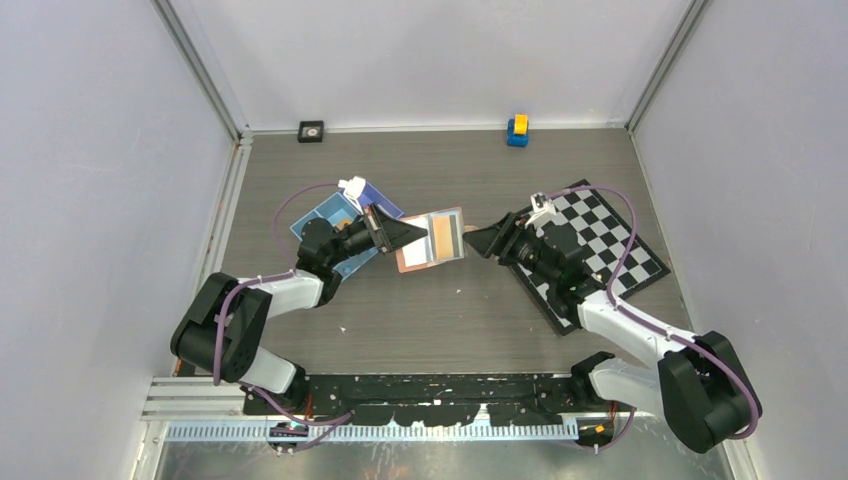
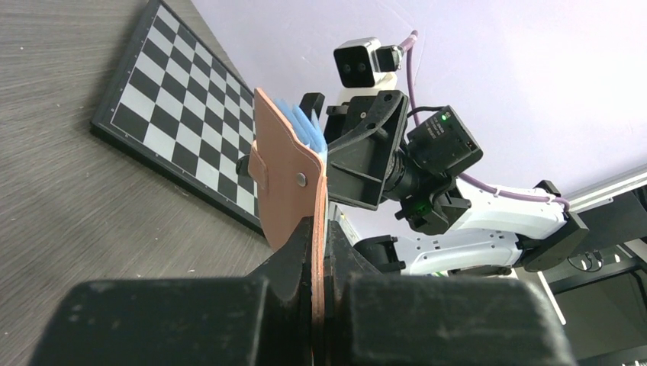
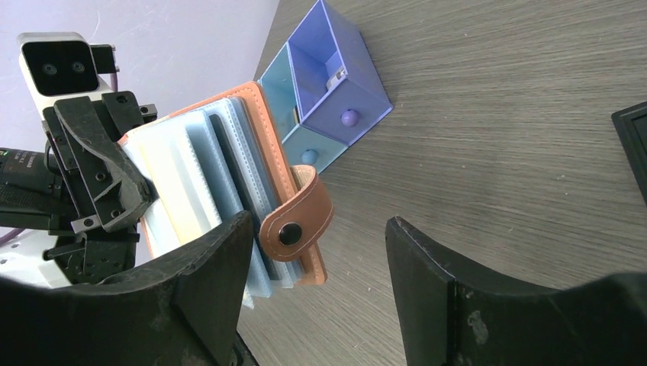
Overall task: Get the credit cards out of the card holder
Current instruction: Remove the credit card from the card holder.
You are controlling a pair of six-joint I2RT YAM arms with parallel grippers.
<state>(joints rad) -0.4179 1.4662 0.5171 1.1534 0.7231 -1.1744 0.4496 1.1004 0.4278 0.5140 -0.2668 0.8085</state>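
Tan card holder (image 1: 430, 240), one, open, pinched by the left gripper (image 2: 320, 255). We note the right gripper (image 1: 472, 238) spread beside its single snap strap (image 3: 294, 217); credit cards (image 1: 447, 236) inside uncountable.

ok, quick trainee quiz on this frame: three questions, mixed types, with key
1. True or false: the left claw is clamped on the tan leather card holder, holding it up off the table.
2. Pick one. The right claw is: A) open, close to the holder's free edge; B) shut on a dark card; C) resting flat on the blue tray.
3. Fill in: the black-and-white checkered board lies under the ___ arm.

Key: 1 true; 2 A; 3 right.
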